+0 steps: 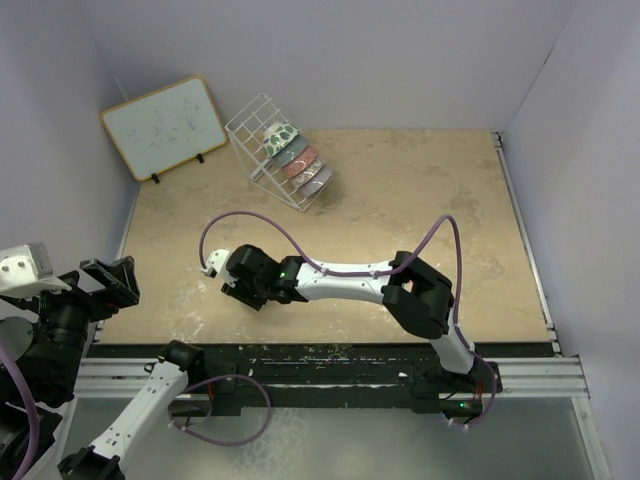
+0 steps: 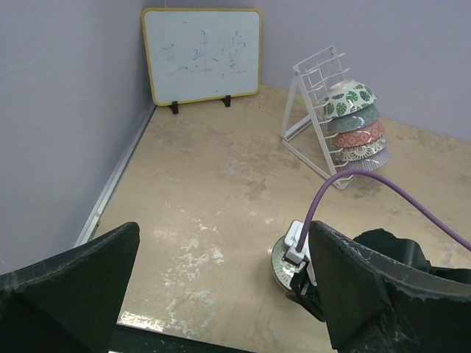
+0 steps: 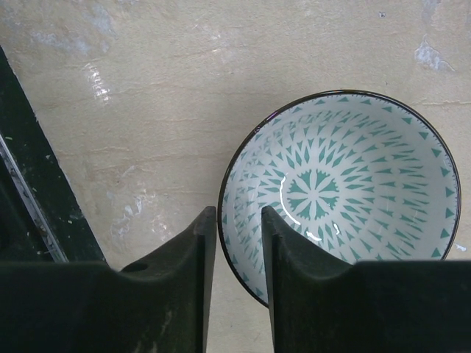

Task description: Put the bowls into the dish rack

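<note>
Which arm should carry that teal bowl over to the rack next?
Right. The right gripper straddles the rim of the teal bowl, while the left gripper sits open, well short of it.

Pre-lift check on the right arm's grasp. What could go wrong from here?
1. The right gripper has its fingers astride one spot on the teal bowl rim. With a pinch that narrow, the bowl may tilt or slip when lifted.
2. The dish rack already holds five bowls packed close. Sliding in a sixth could knock them.
</note>
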{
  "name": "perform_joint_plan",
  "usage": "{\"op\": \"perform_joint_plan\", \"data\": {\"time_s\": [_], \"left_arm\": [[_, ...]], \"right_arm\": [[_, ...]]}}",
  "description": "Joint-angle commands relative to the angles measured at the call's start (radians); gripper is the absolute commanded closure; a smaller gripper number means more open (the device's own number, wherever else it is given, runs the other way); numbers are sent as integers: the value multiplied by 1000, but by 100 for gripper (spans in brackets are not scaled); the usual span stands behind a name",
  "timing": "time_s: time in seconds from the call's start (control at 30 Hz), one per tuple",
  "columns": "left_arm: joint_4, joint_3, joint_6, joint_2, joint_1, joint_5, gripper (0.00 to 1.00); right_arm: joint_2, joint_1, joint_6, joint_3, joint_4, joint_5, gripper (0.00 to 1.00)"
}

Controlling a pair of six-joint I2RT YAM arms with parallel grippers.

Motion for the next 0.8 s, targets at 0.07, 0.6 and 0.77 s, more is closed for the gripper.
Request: {"op": "perform_joint_plan", "data": {"time_s": [0.07, 0.6, 0.77], "left_arm": [[17, 0, -16, -9, -8, -18, 1], [11, 5, -23, -17, -15, -21, 1], [5, 22, -22, -13, -18, -27, 1]], "right_arm": [[8, 5, -15, 37, -14, 18, 72], [-64, 1, 67, 33, 57, 48, 100], [-117, -49, 161, 40, 133, -26, 100]]}}
